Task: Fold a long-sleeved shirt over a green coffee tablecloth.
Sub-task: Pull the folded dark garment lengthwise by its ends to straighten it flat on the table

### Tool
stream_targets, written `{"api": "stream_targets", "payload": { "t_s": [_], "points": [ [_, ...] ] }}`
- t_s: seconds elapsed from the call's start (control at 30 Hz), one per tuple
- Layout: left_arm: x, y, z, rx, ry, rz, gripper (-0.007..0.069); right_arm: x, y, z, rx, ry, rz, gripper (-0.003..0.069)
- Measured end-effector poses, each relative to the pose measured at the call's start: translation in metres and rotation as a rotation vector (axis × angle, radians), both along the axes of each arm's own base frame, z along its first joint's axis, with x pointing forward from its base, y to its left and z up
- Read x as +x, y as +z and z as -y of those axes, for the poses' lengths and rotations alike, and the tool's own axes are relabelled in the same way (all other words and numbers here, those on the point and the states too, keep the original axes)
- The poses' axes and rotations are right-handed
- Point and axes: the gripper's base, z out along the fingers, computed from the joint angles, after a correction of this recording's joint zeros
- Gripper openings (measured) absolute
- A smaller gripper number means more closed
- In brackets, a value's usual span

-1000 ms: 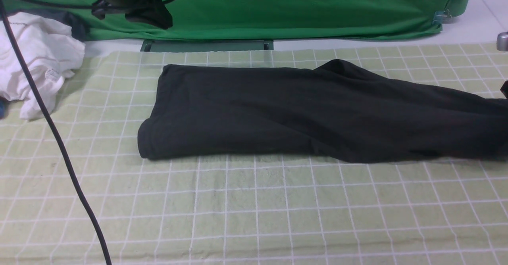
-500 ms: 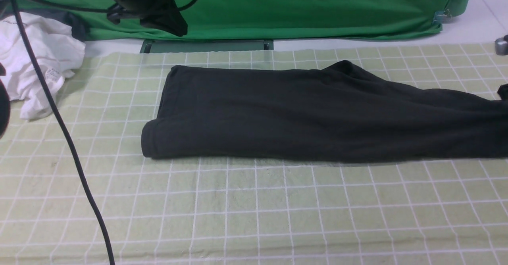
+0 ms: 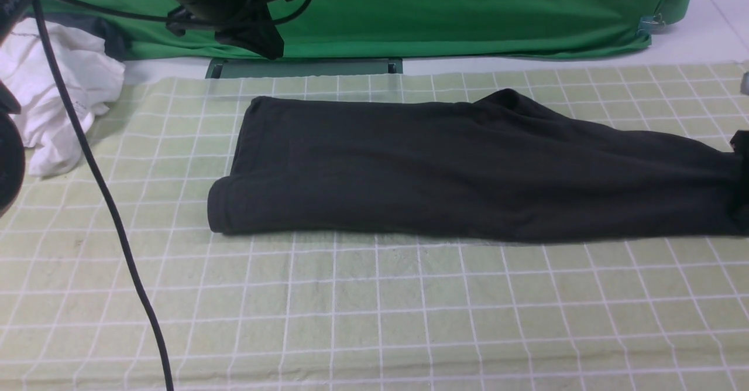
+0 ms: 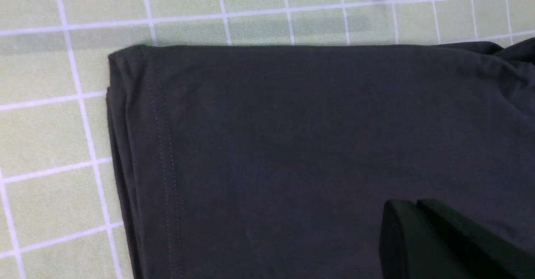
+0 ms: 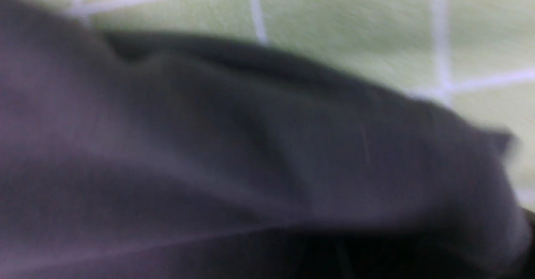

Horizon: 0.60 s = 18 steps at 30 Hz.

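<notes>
Across the middle of the tablecloth point(image 3: 374, 309) lies the shirt point(image 3: 445, 168), already folded lengthwise into a long band with no sleeve showing. By my reckoning the crosswise folds are left to do. Left fingers point(image 3: 257, 37) hover above its far left corner and right fingers point(image 3: 742, 140) are at its right end. The left pair is clenched, but I cannot tell whether the right pair is.

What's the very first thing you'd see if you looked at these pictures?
The big dark long-sleeved shirt grabs the eye first. It is folded into a long band that runs from left of the middle to the right edge of the green coffee tablecloth with its white squares. Next come the crumpled white garment at the far left and the bright green fabric at the back.
</notes>
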Motion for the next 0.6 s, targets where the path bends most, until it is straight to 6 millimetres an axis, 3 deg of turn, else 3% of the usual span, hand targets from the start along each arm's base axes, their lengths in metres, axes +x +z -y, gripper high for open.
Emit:
{"api": "stream_targets", "payload": {
  "t_s": [0.1, 0.17, 0.23, 0.27, 0.33, 0.4, 0.47, 0.6],
  "points": [
    [0.000, 0.000, 0.000, 0.002, 0.000, 0.000, 0.0015, 0.001, -0.001, 0.000, 0.000, 0.021, 0.002, 0.0461],
    [0.000, 0.000, 0.001, 0.001, -0.002, 0.000, 0.0015, 0.001, -0.001, -0.001, 0.002, 0.044, 0.005, 0.0412],
    [0.000, 0.000, 0.001, 0.000, -0.002, 0.000, 0.0015, 0.002, 0.000, -0.004, 0.006, 0.056, 0.007, 0.0317],
    [0.000, 0.000, 0.001, -0.001, -0.001, -0.001, 0.0015, 0.002, 0.000, -0.004, 0.006, 0.057, 0.006, 0.0305],
    [-0.001, 0.001, 0.001, -0.008, 0.018, -0.010, 0.0015, 0.005, 0.002, -0.008, 0.013, 0.077, 0.001, 0.0139],
    [-0.006, 0.005, 0.001, -0.007, 0.023, -0.012, 0.0015, 0.005, 0.005, -0.010, 0.011, 0.083, 0.004, 0.0064],
    [-0.016, 0.010, 0.000, -0.003, 0.023, -0.019, 0.0015, 0.004, 0.009, -0.009, 0.001, 0.089, 0.007, 0.0043],
    [-0.071, 0.029, -0.004, 0.060, 0.008, -0.055, 0.0015, 0.001, 0.033, -0.006, -0.051, 0.080, 0.046, 0.0043]
  ]
}}
